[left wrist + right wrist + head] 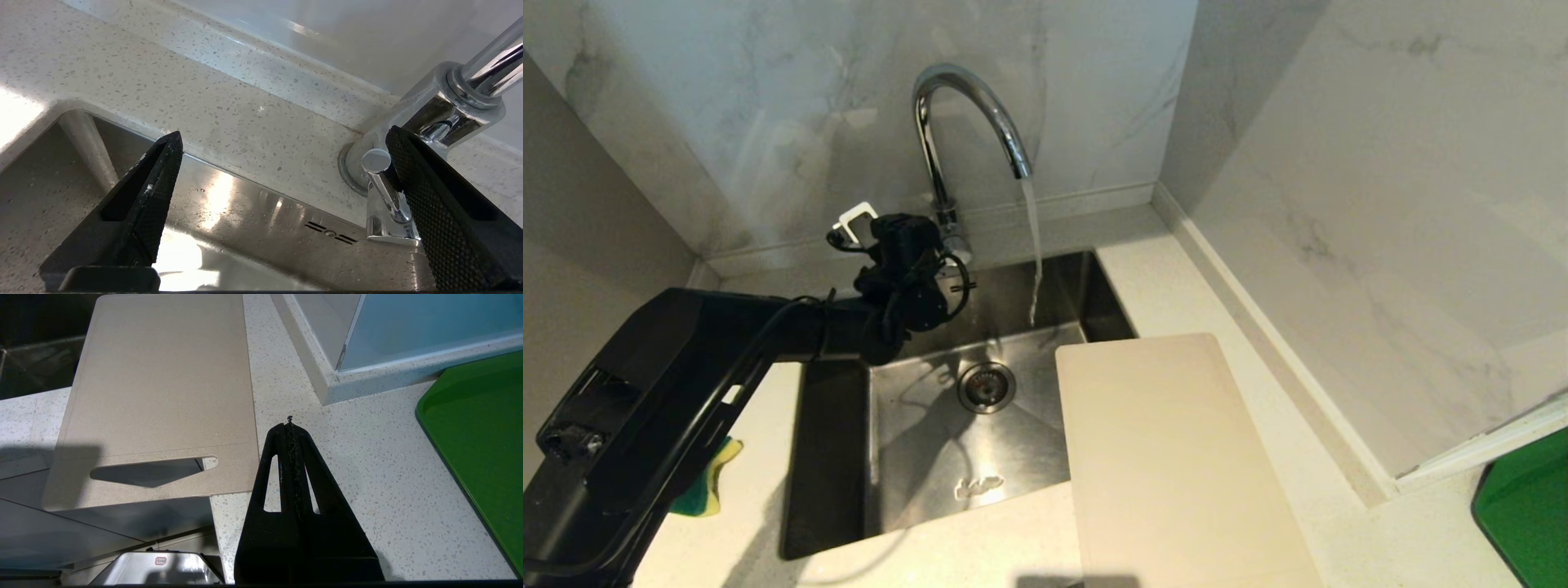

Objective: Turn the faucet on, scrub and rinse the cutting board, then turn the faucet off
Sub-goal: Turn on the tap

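Touching faucet [441, 122] lever [386, 192], left end effector [282, 159] spread wide, holding nothing; water running.

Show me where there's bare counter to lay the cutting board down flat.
Bare speckled counter lies between the cutting board and the green tray, under the shut right gripper. The left gripper, jaws open, crowds the faucet base. A sponge takes the strip left of the sink.

The faucet [968, 131] stands behind the sink [931, 457], and my left fingers [441, 212] sit at its base beside the lever [386, 188]. Right of the sink, the cutting board [1176, 465] lies on the worktop [1380, 539], one edge overhanging the basin.
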